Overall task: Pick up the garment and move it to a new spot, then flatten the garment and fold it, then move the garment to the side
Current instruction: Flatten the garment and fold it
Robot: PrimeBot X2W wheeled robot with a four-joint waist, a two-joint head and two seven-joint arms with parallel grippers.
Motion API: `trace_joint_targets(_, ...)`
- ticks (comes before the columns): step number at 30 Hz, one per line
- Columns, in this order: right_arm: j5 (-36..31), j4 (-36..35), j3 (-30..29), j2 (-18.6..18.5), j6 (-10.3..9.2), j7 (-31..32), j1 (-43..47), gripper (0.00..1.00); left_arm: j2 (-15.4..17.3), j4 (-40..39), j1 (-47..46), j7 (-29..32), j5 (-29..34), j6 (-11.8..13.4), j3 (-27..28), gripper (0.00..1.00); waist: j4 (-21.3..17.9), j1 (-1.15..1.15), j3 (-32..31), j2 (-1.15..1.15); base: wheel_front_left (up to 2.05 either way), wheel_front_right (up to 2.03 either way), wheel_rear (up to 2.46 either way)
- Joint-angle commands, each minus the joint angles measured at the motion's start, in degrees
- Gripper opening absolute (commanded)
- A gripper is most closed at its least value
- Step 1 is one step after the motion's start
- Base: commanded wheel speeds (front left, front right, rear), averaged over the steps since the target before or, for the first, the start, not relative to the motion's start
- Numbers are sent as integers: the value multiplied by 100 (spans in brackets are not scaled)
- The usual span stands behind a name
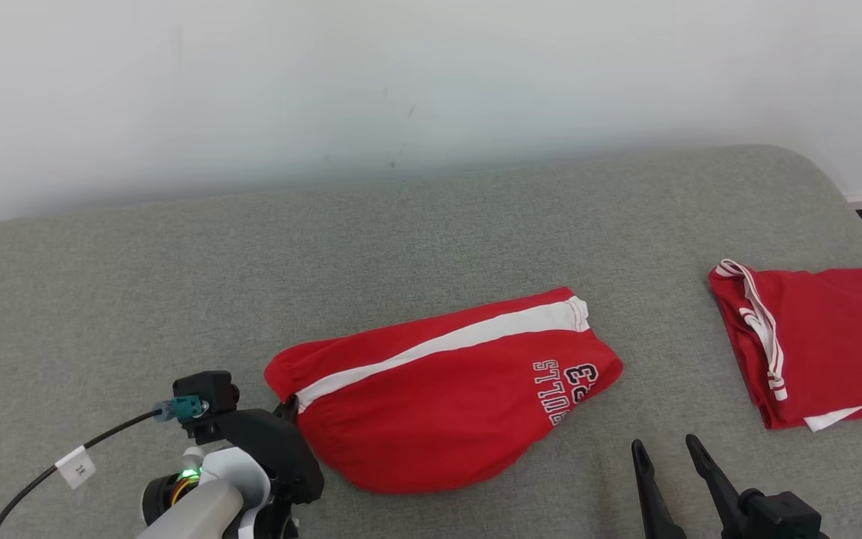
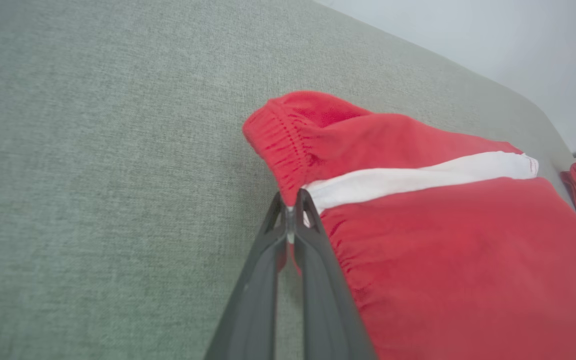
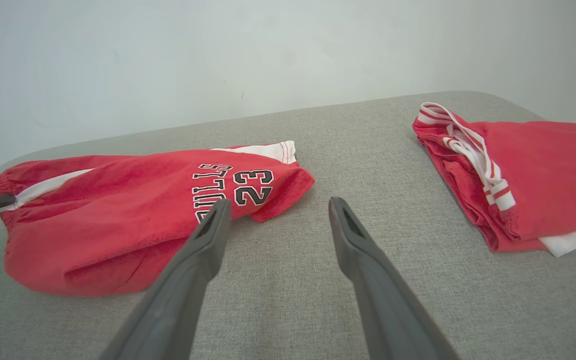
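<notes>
Shorts (image 1: pixel 438 397), red with a white side stripe, lie near the middle of the grey padded surface (image 1: pixel 176 284), waistband toward 8 o'clock in the head view and the printed leg hem toward 3 o'clock. Your left gripper (image 2: pixel 292 210) has its fingers pinched narrow on the gathered waistband, right where the white stripe meets the elastic. Your right gripper (image 1: pixel 667 449) hovers at 5 o'clock, fingers wide and holding nothing, just short of the hem. A second red garment (image 1: pixel 820 344), folded, sits well apart at 3 o'clock. The cloth looks puffed and loosely bunched, so you are most likely in the flattening step. To do it well, bring the right fingers low onto the hem corner near the print, take both layers, and only then draw the two ends apart along the stripe, low over the surface, so the bulge settles without dragging. Pull gently: the left pinch bites only a thin edge of elastic and may slip. Steer clear of the folded garment.
</notes>
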Motion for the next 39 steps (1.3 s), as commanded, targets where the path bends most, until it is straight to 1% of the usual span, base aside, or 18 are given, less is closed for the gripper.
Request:
trace_joint_targets(1,11,-22,-7,-32,-13,-8,12,100,-6,104,-61,-35,11,21,-1,0,-24,0,2,0,0,0,0)
trace_joint_targets(2,7,-27,-16,-34,-13,-3,15,100,-13,167,-88,-53,55,27,-23,1,-33,0,-2,0,0,0,0)
trace_joint_targets(3,7,-33,-23,-35,-13,4,16,100,-36,226,-93,-47,50,23,-20,98,-39,0,-8,0,0,0,0)
trace_joint_targets(4,7,-39,-34,-36,-13,11,19,100,-38,281,-106,-80,73,25,-20,100,-40,0,-17,0,0,0,0)
trace_joint_targets(6,0,-50,-65,-39,-13,17,34,100,-36,333,-125,-172,131,-19,-40,100,-27,0,-47,0,0,0,0)
trace_joint_targets(8,-13,-69,-107,-39,-13,18,55,100,-47,307,-63,-310,120,-126,0,100,5,0,-84,0,0,0,0)
trace_joint_targets(11,-44,-118,-191,-43,-13,8,69,100,24,202,125,-665,156,-250,113,100,68,0,-132,0,0,0,0)
trace_joint_targets(14,-61,-164,-297,-37,-13,-18,53,100,97,-4,345,-926,335,-267,332,100,141,0,-162,0,0,0,0)
trace_joint_targets(15,-71,-171,-339,-34,-13,-23,48,100,109,-111,464,-953,437,-235,445,100,174,0,-179,0,0,0,0)
trace_joint_targets(16,-83,-179,-380,-32,-13,-29,46,100,152,-301,517,-966,680,-209,682,100,211,0,-183,0,0,0,0)
trace_joint_targets(17,-93,-189,-417,-27,-13,-37,42,100,148,-536,647,-971,915,-171,1045,100,254,0,-187,0,0,0,0)
trace_joint_targets(18,-100,-192,-446,-21,-13,-42,35,100,126,-787,883,-970,1263,-144,1340,100,287,0,-191,0,0,0,0)
trace_joint_targets(21,-113,-185,-527,-5,-13,-57,53,100,-74,-1637,1663,-964,2345,-115,2206,100,389,0,-222,0,0,0,0)
trace_joint_targets(23,-126,-176,-561,-2,-13,-58,81,100,-193,-2128,2136,-965,3042,-186,2691,100,446,0,-248,0,0,0,0)
trace_joint_targets(25,-140,-161,-608,3,-13,-70,98,100,-371,-2430,2612,-965,3635,-271,3050,100,508,0,-284,0,0,0,0)
trace_joint_targets(28,-152,-133,-641,14,-13,-76,127,100,-572,-2696,3113,-966,4314,-437,3470,100,603,0,-342,0,0,0,0)
trace_joint_targets(33,-150,-75,-707,24,-13,-87,175,100,-824,-2740,3589,-966,5022,-745,3986,100,753,0,-445,0,0,0,0)
trace_joint_targets(39,-115,102,-770,32,-13,-123,243,100,-1089,-2685,3877,-967,5467,-1120,4567,100,882,0,-559,0,0,0,0)
